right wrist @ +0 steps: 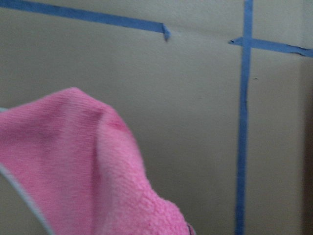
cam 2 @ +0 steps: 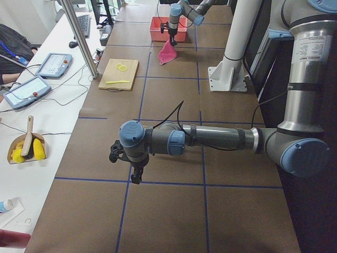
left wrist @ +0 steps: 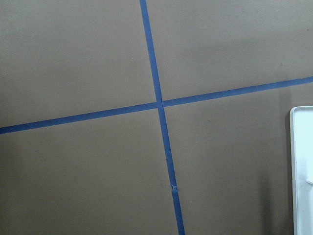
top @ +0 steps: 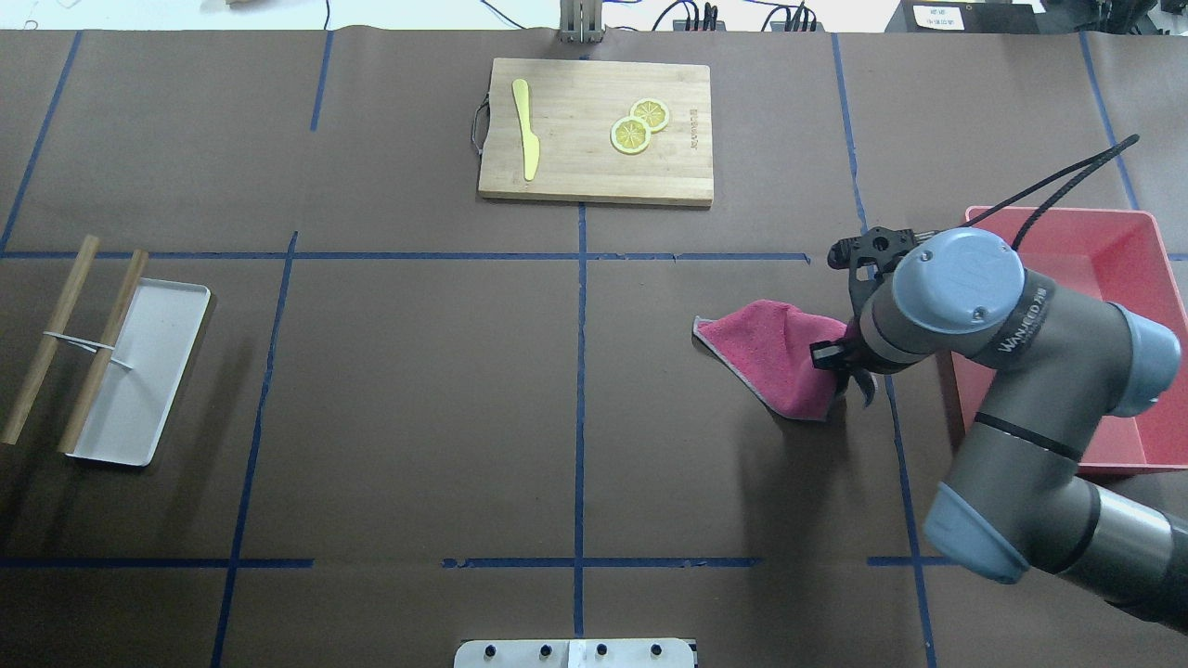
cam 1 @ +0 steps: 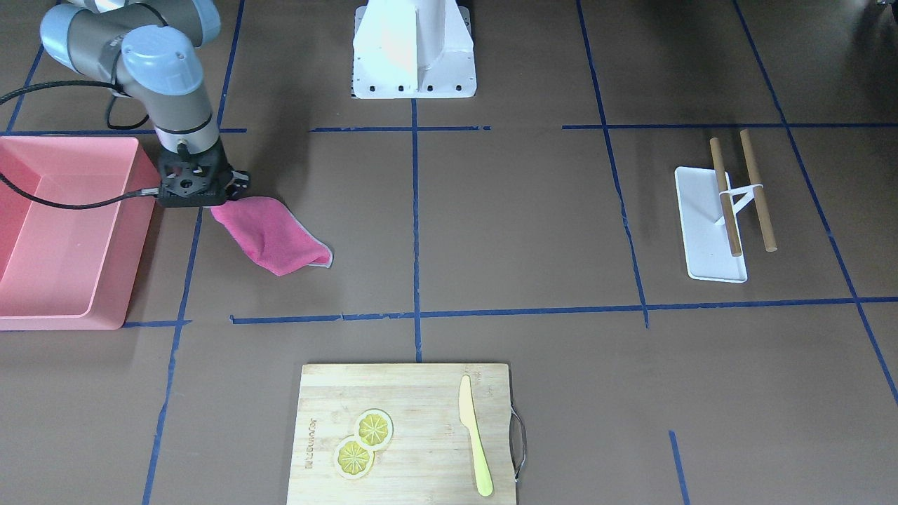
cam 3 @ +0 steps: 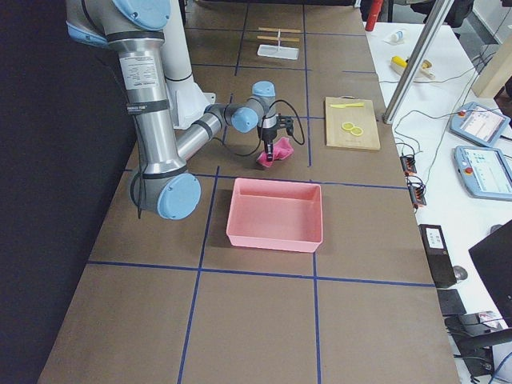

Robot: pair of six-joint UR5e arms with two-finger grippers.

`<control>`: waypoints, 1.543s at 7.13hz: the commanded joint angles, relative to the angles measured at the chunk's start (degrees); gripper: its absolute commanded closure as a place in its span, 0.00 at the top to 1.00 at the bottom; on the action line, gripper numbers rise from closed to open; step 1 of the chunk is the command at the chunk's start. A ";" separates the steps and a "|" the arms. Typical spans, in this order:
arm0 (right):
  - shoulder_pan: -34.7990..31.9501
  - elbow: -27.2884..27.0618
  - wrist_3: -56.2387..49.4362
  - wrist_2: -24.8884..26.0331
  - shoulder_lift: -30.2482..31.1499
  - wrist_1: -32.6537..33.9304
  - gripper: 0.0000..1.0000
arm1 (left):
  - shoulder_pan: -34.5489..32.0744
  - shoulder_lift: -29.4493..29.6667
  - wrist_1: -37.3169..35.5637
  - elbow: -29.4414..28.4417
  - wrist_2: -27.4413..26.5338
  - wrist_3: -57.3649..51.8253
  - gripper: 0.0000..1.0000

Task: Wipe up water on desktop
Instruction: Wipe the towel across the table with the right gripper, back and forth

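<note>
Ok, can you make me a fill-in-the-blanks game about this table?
The right hand grips a ___ cloth.
Two ___ slices lie on the board.
The knife on the board is ___.
The sticks rest across a ___ tray.
Missing words: pink, lemon, yellow, white.

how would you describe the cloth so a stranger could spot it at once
Start at the pink bin on the brown desktop. Just beside it, held by the right gripper, a pink cloth trails onto the desktop. It is the only soft, crumpled thing, brighter pink than the bin.
</note>
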State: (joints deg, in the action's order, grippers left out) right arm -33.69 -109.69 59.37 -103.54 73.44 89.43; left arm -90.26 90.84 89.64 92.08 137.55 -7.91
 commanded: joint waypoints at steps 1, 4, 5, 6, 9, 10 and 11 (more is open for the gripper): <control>4.67 4.90 12.65 0.09 -14.40 0.66 0.00 | 0.00 -0.22 0.10 -0.06 0.00 0.00 1.00; 3.12 5.54 16.05 -1.66 -17.98 0.75 0.00 | -0.09 -1.88 -0.17 -0.06 -0.87 -0.52 1.00; 1.36 5.45 15.87 -4.63 -17.80 0.75 0.00 | 0.00 -3.20 -0.08 0.72 -0.97 -0.70 1.00; 0.39 5.45 15.26 -5.35 -17.71 0.75 0.00 | 0.00 -4.86 -0.08 1.25 -1.14 -4.01 1.00; -6.97 -1.27 5.63 -8.34 -18.33 16.50 0.00 | 0.18 -4.44 -0.34 0.90 -2.46 -5.45 1.00; -11.96 -5.93 -2.34 -9.91 -17.81 25.53 0.00 | 0.18 -4.61 0.09 0.56 -2.37 -5.54 1.00; -15.84 -10.50 -10.16 -11.93 -15.89 31.02 0.00 | 0.18 -4.44 0.27 0.55 -2.37 -5.54 1.00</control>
State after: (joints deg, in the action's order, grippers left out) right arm -44.52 -114.64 58.38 -113.31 55.89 112.31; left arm -90.09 86.32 89.62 92.72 135.18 -13.42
